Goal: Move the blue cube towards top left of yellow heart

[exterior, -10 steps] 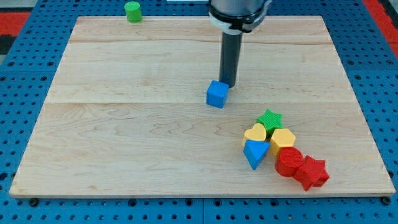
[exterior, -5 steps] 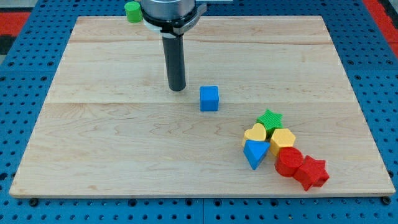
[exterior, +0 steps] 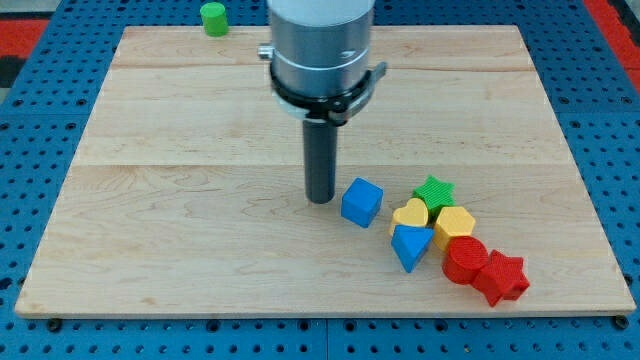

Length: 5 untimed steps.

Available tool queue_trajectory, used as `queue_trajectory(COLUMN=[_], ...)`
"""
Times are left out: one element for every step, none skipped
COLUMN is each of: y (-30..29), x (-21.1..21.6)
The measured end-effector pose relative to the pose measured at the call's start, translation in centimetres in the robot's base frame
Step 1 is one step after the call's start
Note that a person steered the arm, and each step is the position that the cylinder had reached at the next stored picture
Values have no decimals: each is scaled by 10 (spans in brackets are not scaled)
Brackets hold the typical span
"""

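Note:
The blue cube (exterior: 361,202) lies on the wooden board (exterior: 200,230), turned a little, just to the left of the yellow heart (exterior: 410,215) with a small gap between them. My tip (exterior: 320,198) rests on the board close to the cube's left side; I cannot tell whether it touches. The rod rises from there to the arm's grey body at the view's top.
A cluster sits right of the cube: green star (exterior: 434,190), yellow hexagon (exterior: 455,223), blue triangle (exterior: 411,246), red cylinder (exterior: 463,259), red star (exterior: 500,277). A green cylinder (exterior: 212,17) stands at the board's top-left edge.
The tip went from the cube's upper right, round to its left, then down and right. The blue cube has slid down and right, close to the yellow heart, and turned a little.

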<state>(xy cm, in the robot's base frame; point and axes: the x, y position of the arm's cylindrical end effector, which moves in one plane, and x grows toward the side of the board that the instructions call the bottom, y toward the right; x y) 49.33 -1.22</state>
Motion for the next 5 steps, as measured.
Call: queue_trajectory(y=[7,18,29,53,50], x=[5,4,6,10,23])
